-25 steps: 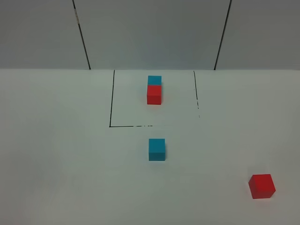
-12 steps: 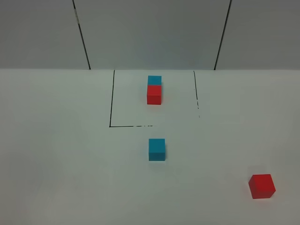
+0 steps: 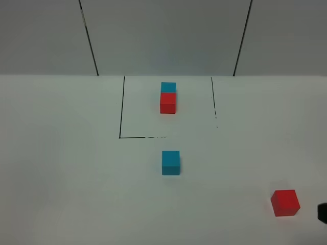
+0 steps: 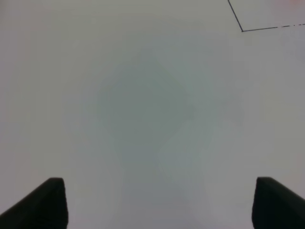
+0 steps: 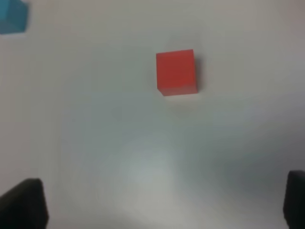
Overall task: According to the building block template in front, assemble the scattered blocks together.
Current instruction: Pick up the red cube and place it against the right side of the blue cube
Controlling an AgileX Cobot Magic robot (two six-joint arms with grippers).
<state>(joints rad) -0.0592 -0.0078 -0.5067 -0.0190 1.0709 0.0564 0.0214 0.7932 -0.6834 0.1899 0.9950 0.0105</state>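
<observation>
Ahead, red cube (image 5: 176, 71) before wide-spread right gripper (image 5: 159, 200), blue cube (image 5: 12, 16) well apart.

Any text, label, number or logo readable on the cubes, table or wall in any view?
None. The loose cyan-blue cube, loose red cube and framed blue-and-red pair have plain faces; the table bears only a drawn black outline, no characters.

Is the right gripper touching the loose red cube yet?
Apart. The right wrist view shows a wide stretch of bare white table between the loose red cube and the open right gripper.
</observation>
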